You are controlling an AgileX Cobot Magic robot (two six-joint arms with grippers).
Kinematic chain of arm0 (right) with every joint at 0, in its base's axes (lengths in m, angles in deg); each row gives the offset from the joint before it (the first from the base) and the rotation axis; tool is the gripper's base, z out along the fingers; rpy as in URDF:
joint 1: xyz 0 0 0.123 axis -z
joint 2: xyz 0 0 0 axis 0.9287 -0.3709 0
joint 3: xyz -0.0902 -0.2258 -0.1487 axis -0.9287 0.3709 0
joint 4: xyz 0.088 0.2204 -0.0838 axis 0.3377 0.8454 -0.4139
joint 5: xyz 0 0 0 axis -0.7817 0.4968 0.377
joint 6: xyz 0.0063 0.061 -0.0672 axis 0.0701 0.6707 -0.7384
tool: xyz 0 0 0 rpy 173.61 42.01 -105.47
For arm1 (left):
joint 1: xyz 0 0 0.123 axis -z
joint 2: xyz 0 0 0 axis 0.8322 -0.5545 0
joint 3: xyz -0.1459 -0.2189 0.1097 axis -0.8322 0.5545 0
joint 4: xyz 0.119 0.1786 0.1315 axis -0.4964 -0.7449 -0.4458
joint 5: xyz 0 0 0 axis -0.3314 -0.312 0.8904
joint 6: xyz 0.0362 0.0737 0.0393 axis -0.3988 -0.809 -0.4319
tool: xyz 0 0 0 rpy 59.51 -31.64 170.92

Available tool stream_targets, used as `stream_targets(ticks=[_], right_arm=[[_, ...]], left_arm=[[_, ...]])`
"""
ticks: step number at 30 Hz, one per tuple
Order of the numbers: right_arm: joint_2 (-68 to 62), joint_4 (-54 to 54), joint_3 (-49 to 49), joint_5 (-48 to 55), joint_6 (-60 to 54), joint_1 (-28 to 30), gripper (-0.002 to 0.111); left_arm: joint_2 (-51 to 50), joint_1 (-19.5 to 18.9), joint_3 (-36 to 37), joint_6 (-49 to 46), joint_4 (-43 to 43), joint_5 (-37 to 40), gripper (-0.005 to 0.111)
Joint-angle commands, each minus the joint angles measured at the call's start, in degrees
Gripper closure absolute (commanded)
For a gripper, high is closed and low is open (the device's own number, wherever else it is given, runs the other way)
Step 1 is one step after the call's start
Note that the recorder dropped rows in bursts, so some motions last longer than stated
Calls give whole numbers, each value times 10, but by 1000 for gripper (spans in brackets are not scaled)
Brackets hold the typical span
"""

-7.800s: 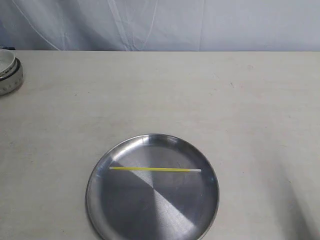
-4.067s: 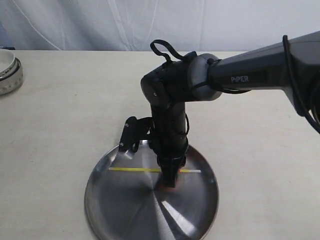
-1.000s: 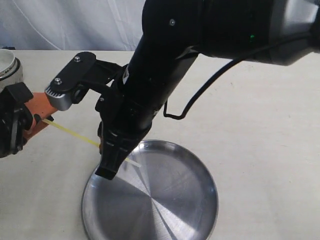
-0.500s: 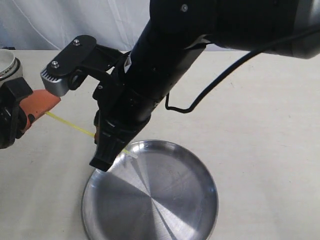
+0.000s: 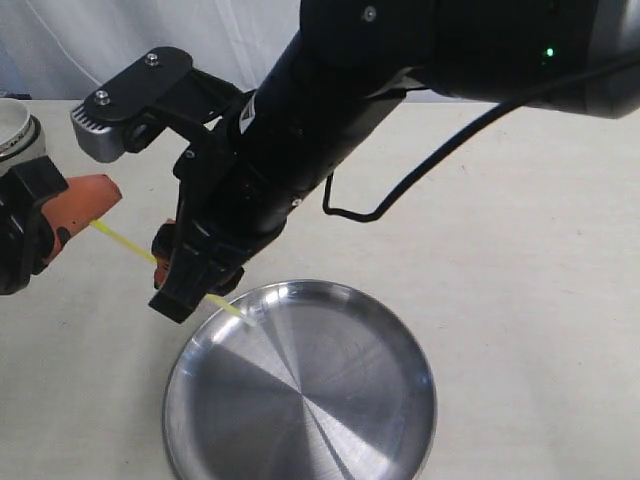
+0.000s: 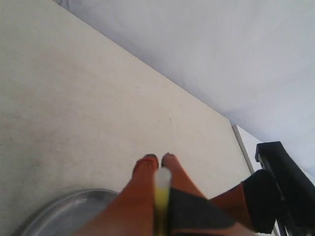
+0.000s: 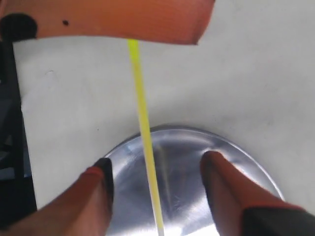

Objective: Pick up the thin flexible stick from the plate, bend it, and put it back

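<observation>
— What takes up the most room from where you stand?

— The pale counter (image 5: 520,300), and over it the big black right arm (image 5: 330,110), which reaches in from the right side and across to the left half. Under its end lies the round metal plate (image 5: 330,400), flat on the counter near the front.

— And the hands?

— The left hand (image 5: 100,205) is at the far left, above the counter and clear of the plate. Its orange fingers are clenched on one end of the stick (image 5: 125,243). The right hand (image 5: 195,290) hangs high above the counter, by the plate's upper left rim, and it is released, with its two fingers standing wide apart.

— Anything else on the counter?

— A small white bowl (image 5: 15,130) at the far left, towards the back and well apart from the plate.

— So where is the stick, exactly?

— Off the plate, in the air. It is thin, yellow and straight, and it slopes down from the left hand towards the plate's rim. Seen from the right wrist, the stick (image 7: 142,113) runs through the gap between the right hand's fingers and touches neither. It passes nearer one finger than the other. Its low end is over the plate's edge, well above the metal.
</observation>
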State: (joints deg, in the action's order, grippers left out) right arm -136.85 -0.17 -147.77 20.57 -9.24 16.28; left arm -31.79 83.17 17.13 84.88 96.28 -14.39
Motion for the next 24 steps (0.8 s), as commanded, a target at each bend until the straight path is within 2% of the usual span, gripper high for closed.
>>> stream_targets(ticks=[1, 9, 11, 14, 16, 24], right_arm=[[0, 5, -1, -8, 7, -1, 54], [-47, 31, -1, -48, 13, -1, 54], [-49, 34, -1, -64, 16, -1, 61], [-49, 58, -1, -92, 21, -1, 80], [-49, 58, -1, -98, 30, -1, 84], [-49, 58, -1, -105, 77, -1, 88]], left_arm=[[0, 3, -1, -1, -3, -26, 107], [0, 3, -1, -1, -4, -32, 107], [0, 3, -1, -1, -4, -32, 107], [0, 3, -1, -1, -4, -32, 107], [0, 3, -1, -1, -4, -32, 107], [0, 3, -1, -1, -4, -38, 107]])
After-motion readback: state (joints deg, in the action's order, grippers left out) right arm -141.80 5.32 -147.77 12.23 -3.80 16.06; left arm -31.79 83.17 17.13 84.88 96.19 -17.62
